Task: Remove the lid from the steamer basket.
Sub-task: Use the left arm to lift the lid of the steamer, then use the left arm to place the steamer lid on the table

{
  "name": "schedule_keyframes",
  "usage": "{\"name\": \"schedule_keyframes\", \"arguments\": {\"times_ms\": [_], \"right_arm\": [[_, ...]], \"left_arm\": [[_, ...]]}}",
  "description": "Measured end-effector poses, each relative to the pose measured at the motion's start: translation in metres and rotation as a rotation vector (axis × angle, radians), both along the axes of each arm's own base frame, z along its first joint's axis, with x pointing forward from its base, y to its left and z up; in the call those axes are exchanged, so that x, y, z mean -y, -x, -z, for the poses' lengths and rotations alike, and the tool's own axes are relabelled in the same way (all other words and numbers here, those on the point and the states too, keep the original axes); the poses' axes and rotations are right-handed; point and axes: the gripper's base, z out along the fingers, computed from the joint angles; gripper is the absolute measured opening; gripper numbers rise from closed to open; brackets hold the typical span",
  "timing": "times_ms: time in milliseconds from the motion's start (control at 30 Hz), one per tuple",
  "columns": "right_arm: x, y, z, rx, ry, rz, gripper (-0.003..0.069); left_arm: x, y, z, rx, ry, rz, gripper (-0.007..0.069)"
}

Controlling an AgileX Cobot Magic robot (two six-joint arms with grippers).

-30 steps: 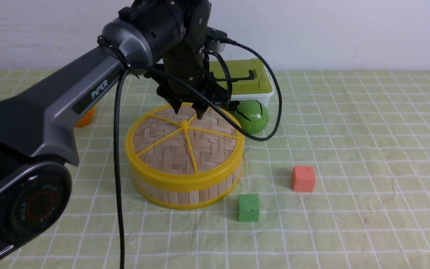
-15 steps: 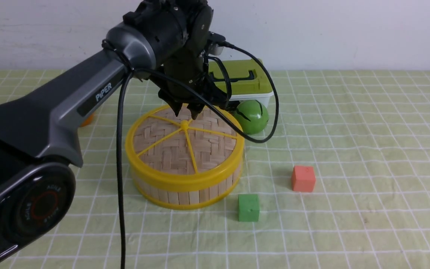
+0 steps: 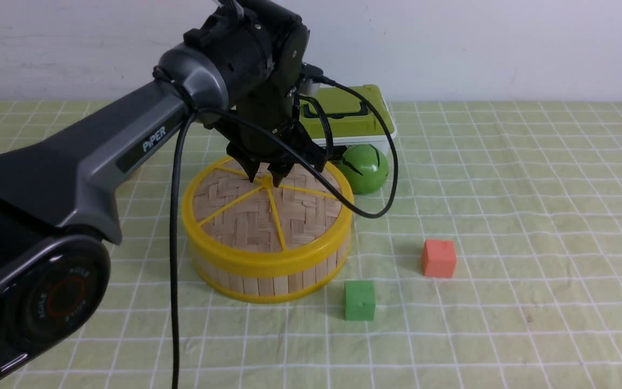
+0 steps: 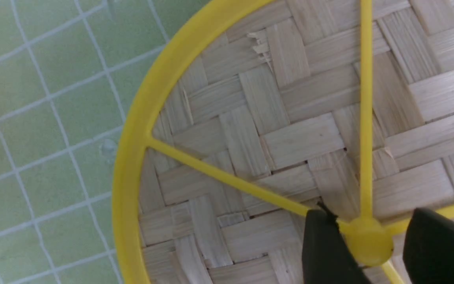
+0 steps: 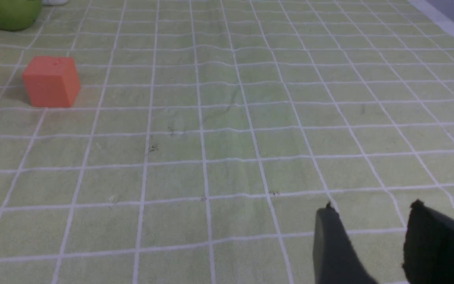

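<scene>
- Your left tool (image 3: 265,175) points straight down over the middle of the lid (image 3: 257,216), with its tips right at the lid's surface.
- In the left wrist view, this tool (image 4: 371,221) is partly open. Its two dark fingers (image 4: 325,252) stand on either side of the knob (image 4: 369,240). One is against or just beside the knob, and the other has a clear gap. It has hold of nothing.
- The lid lies flat, directly under the left tool, seated on the steamer basket (image 3: 268,278). Its yellow rim sits level all round the basket's top edge.
- The basket stands on the desk (image 3: 532,216) beneath the same tool.
- Just beyond the left tool and to its right sits a green ball (image 3: 365,168). Behind the ball is a white box with a green lid (image 3: 351,116).
- A green cube (image 3: 359,300) lies nearer you than the tool, just beside the basket's wall. A red cube (image 3: 439,258) lies well off to the tool's right.
- Your right tool (image 5: 373,213) shows only in its own wrist view. It is open and empty, low over bare desk cloth.
- The red cube (image 5: 50,81) and the green ball (image 5: 8,14) both lie well ahead of the right tool.
</scene>
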Motion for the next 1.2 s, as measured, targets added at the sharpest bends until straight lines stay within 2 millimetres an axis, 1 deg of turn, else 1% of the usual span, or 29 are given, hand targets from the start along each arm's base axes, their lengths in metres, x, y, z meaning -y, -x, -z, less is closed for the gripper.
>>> {"name": "schedule_keyframes", "arguments": {"times_ms": [67, 167, 200, 267, 367, 600, 667, 733, 800, 900, 933, 967, 1000, 1033, 1067, 1100, 1133, 1167, 1200], "right_arm": [[0.0, 0.0, 0.0, 0.0, 0.0, 0.0, 0.0243], [0.0, 0.0, 0.0, 0.0, 0.0, 0.0, 0.0241], [0.0, 0.0, 0.0, 0.0, 0.0, 0.0, 0.0241], [0.0, 0.0, 0.0, 0.0, 0.0, 0.0, 0.0241], [0.0, 0.0, 0.0, 0.0, 0.0, 0.0, 0.0241], [0.0, 0.0, 0.0, 0.0, 0.0, 0.0, 0.0241], [0.0, 0.0, 0.0, 0.0, 0.0, 0.0, 0.0241], [0.0, 0.0, 0.0, 0.0, 0.0, 0.0, 0.0241], [0.0, 0.0, 0.0, 0.0, 0.0, 0.0, 0.0241], [0.0, 0.0, 0.0, 0.0, 0.0, 0.0, 0.0241], [0.0, 0.0, 0.0, 0.0, 0.0, 0.0, 0.0241], [0.0, 0.0, 0.0, 0.0, 0.0, 0.0, 0.0241], [0.0, 0.0, 0.0, 0.0, 0.0, 0.0, 0.0241], [0.0, 0.0, 0.0, 0.0, 0.0, 0.0, 0.0241], [0.0, 0.0, 0.0, 0.0, 0.0, 0.0, 0.0241], [0.0, 0.0, 0.0, 0.0, 0.0, 0.0, 0.0241], [0.0, 0.0, 0.0, 0.0, 0.0, 0.0, 0.0241], [0.0, 0.0, 0.0, 0.0, 0.0, 0.0, 0.0241], [0.0, 0.0, 0.0, 0.0, 0.0, 0.0, 0.0241]], "left_arm": [[0.0, 0.0, 0.001, -0.002, -0.001, 0.0, 0.0267], [0.0, 0.0, 0.001, -0.001, -0.002, 0.0, 0.0215], [0.0, 0.0, 0.001, -0.001, -0.002, 0.0, 0.0211], [0.0, 0.0, 0.001, -0.002, 0.001, 0.0, 0.0159], [0.001, 0.0, 0.002, -0.007, 0.006, -0.003, 0.0106], [0.001, 0.0, 0.002, -0.006, 0.016, -0.019, 0.0102], [0.0, 0.001, -0.001, 0.0, 0.019, -0.021, 0.0102], [-0.001, 0.003, -0.01, 0.013, 0.027, -0.022, 0.0102], [-0.004, 0.008, -0.026, 0.042, 0.043, -0.023, 0.0102], [-0.013, 0.024, -0.07, 0.125, 0.083, -0.023, 0.0102], [-0.018, 0.032, -0.087, 0.161, 0.098, -0.023, 0.0102], [-0.02, 0.035, -0.095, 0.176, 0.104, -0.024, 0.0102], [-0.024, 0.042, -0.109, 0.207, 0.113, -0.025, 0.0102], [-0.032, 0.05, -0.126, 0.244, 0.127, -0.03, 0.0102], [-0.048, 0.065, -0.152, 0.296, 0.149, -0.048, 0.0102], [-0.059, 0.072, -0.163, 0.315, 0.162, -0.071, 0.0102], [-0.07, 0.077, -0.17, 0.325, 0.169, -0.096, 0.0102], [-0.073, 0.078, -0.171, 0.327, 0.17, -0.104, 0.0102], [-0.098, 0.087, -0.177, 0.33, 0.172, -0.171, 0.0102]]}}
